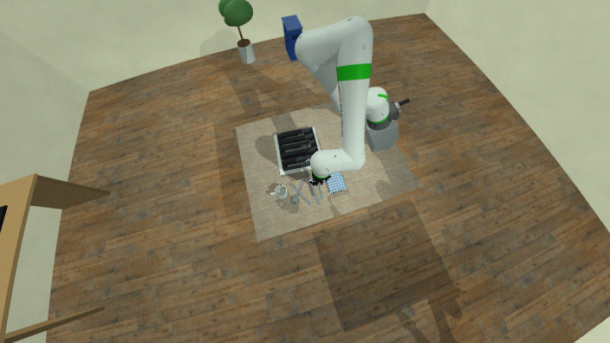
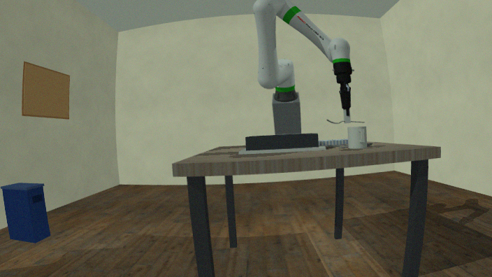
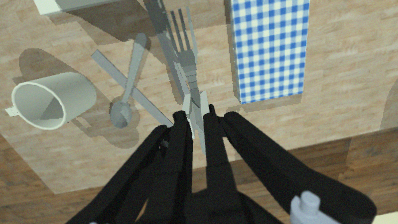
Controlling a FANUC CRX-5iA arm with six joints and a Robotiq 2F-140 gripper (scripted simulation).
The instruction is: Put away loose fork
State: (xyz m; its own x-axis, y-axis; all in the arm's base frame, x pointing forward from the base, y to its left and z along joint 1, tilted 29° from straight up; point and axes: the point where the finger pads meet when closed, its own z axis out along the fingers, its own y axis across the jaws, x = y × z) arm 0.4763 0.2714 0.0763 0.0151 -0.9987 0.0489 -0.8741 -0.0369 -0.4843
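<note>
My gripper (image 3: pixel 197 102) is shut on the handle of the loose fork (image 3: pixel 184 52). In the side view the fork (image 2: pixel 344 122) hangs level under the fingers (image 2: pixel 346 117), well above the table and just above the mug's rim. From above, the gripper (image 1: pixel 315 179) is just off the near corner of the dark cutlery tray (image 1: pixel 298 151), which stands on a pale mat; the tray (image 2: pixel 281 141) also shows in the side view. The forks inside the tray slots are too small to make out. The held fork's tines point away from the wrist camera, toward the tray corner (image 3: pixel 55 5).
A white mug (image 3: pixel 52 100) stands upright left of the gripper. A spoon (image 3: pixel 127 85) and a knife (image 3: pixel 125 82) lie crossed on the table, and another knife (image 3: pixel 162 40) lies below the fork. A blue checked cloth (image 3: pixel 270 47) lies on the right.
</note>
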